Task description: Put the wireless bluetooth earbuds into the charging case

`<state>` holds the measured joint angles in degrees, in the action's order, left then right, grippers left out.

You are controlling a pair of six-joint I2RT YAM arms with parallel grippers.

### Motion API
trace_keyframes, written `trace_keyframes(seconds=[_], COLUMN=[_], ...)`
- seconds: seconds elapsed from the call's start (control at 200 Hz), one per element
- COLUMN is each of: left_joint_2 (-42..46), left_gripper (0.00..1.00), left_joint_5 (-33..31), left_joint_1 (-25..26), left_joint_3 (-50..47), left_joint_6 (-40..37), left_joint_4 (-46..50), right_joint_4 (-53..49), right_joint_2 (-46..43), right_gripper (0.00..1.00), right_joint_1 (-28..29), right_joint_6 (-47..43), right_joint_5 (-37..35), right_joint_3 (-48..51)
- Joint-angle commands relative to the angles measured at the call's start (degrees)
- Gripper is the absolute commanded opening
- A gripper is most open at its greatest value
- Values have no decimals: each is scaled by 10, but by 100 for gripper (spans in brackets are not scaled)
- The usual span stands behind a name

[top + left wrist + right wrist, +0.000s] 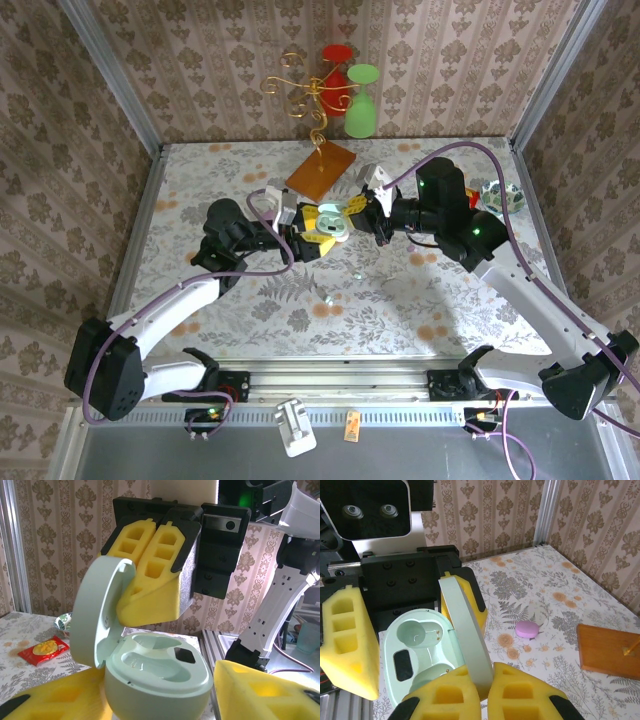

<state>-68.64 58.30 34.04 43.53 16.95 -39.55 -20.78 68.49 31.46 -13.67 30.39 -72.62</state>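
Patterned wallpaper rings a floral-cloth table [420, 300]. Over its middle, the left gripper [315, 230] has its yellow fingers [50, 700] open around the base of the mint case [155, 680], held off the cloth by the right gripper with the lid [97, 615] swung up. Both wells look empty, and a dark patch sits between them. Right of that, the right gripper [487, 680] is closed on the lid. Its tips pinch it by the edge, apparently propping it open. The earbuds [325, 297], tiny pale specks, lie on the cloth nearer the arm bases, well apart from the case.

The step seems to be getting the case open and steady. To do it well, I judge the left grip should sit low on the base, clear of the wells, and keep the case level. The right tips should then let go and back off straight, so the lid is not dragged shut, before going down for a bud. The bud's stem must then line up with its well.
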Motion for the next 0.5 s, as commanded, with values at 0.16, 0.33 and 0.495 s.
trace_keyframes(seconds=[0.16,0.33,0.495], left_joint_2=[2,3,2], left_gripper=[56,54,47], left_joint_5=[15,16,17], left_joint_1=[1,1,1], left_joint_3=[3,3,2], left_joint_6=[2,2,3], left_joint_4=[-24,-25,-25], right_joint_4=[-6,-9,-11], right_joint_2=[1,2,3], right_gripper=[0,0,0], right_joint_1=[4,4,4], right_joint_6=[-2,-4,-4], right_joint_5=[14,15,18], right_joint_3=[-4,-5,-7])
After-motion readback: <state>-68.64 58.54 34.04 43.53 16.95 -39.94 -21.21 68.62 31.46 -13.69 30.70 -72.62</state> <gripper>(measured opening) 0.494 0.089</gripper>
